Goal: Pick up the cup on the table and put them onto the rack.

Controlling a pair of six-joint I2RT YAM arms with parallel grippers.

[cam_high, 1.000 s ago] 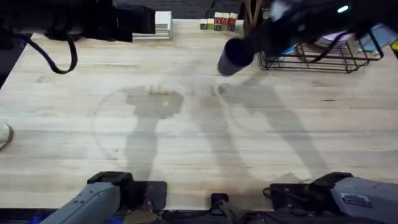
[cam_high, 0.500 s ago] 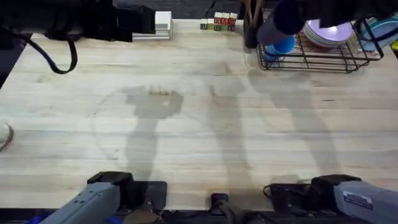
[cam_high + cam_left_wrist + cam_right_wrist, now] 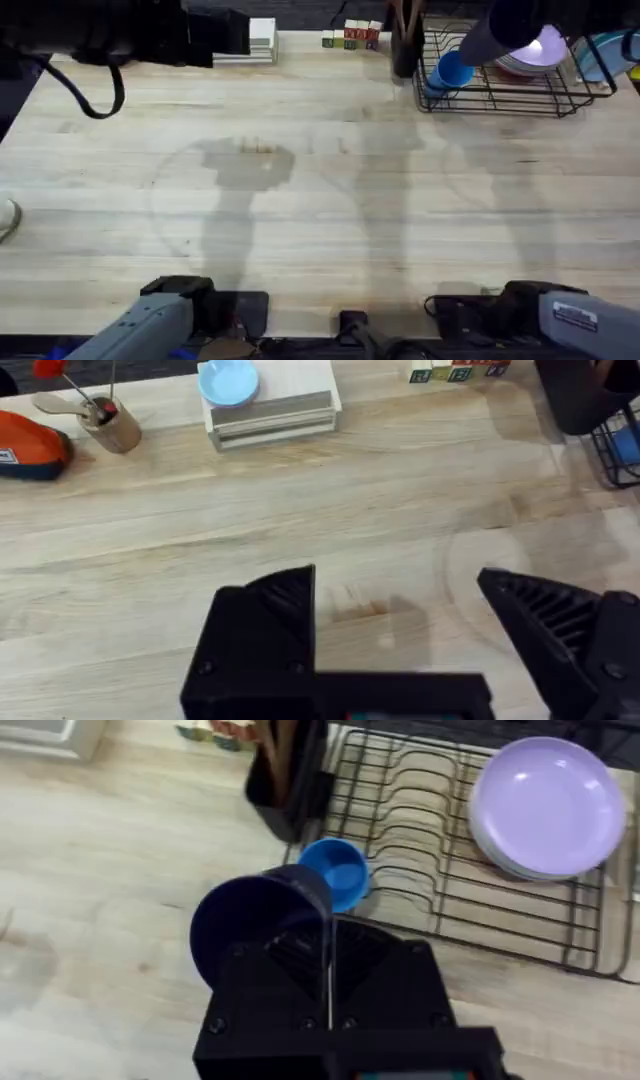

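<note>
My right gripper is shut on the dark navy cup, which lies tilted on its side above the left end of the black wire rack. From overhead the navy cup hangs over the rack under the right gripper. A light blue cup sits inside the rack's left end, also seen from overhead. My left gripper hovers open over bare table with nothing between its fingers, at the far left from overhead.
Purple plates lean in the rack. A black utensil holder stands just left of it. A white box bearing a light blue bowl, a wooden pot and small blocks line the far edge.
My right arm has carried the navy cup rightward from over the table to above the rack's left end. The left arm has stayed still.
</note>
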